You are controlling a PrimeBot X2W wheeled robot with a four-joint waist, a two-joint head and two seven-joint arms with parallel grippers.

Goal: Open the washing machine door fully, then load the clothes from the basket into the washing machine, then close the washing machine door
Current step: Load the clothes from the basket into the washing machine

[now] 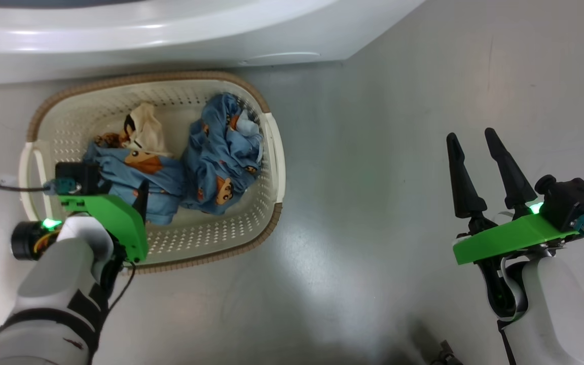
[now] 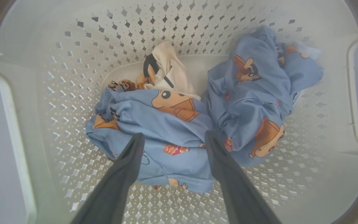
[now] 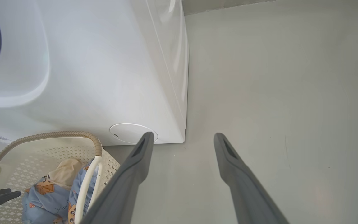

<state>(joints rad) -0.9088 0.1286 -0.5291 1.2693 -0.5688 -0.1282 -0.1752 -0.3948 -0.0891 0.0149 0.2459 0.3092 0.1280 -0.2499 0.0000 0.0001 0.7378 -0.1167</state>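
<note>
Hovering w/ fingers spread, left claw (image 2: 172, 137) has clothes (image 2: 169, 119) just beneath its tips, all in basket (image 2: 73, 62). Right claw (image 1: 470, 134) spread, empty. Loading barely begun; door: can't tell.

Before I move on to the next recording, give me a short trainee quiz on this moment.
1. True or false: the right gripper is shut.
2. The left gripper hangs open over: A a shelf; B the clothes in the basket; C a sink.
3. Short answer: what colour is the one piece that isn't blue?
Key: 1 false; 2 B; 3 cream.
</note>
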